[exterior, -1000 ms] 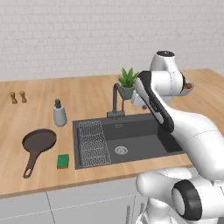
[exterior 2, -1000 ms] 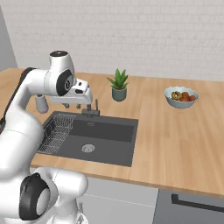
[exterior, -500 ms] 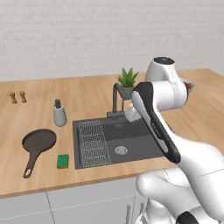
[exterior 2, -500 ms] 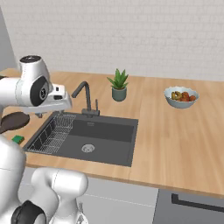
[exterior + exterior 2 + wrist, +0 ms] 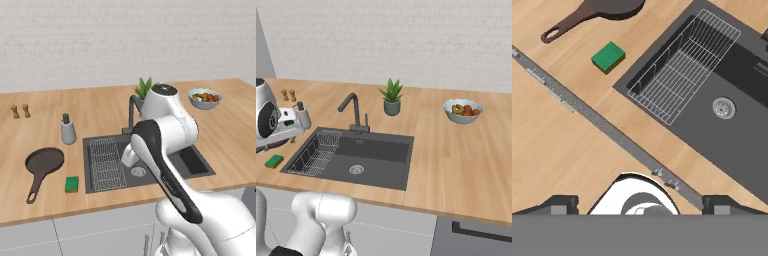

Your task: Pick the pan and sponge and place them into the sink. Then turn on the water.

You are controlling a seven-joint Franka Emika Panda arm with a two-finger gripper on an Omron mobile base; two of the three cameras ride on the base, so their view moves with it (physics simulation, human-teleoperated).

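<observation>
The dark pan [image 5: 44,162] lies on the wooden counter left of the sink [image 5: 197,162], its long handle [image 5: 567,25] pointing toward the front edge. Just in front of it lies the green sponge [image 5: 72,184] [image 5: 608,56] [image 5: 274,161], near the sink's wire rack [image 5: 684,65]. My gripper [image 5: 641,205] hangs high over the counter's front edge. Its jaws are wide open and hold nothing. It is well apart from the sponge and pan. The dark faucet [image 5: 131,112] [image 5: 353,110] stands behind the basin, and the water is out of view.
A soap dispenser [image 5: 68,130] stands behind the pan, and two small shakers [image 5: 20,111] sit at the far left. A potted plant [image 5: 391,97] and a fruit bowl [image 5: 462,111] are to the right of the faucet. The round drain [image 5: 724,108] sits mid-basin.
The arm has swung from near the faucet to the left, toward the rack side of the sink. Pan, sponge and base have stayed in place.
</observation>
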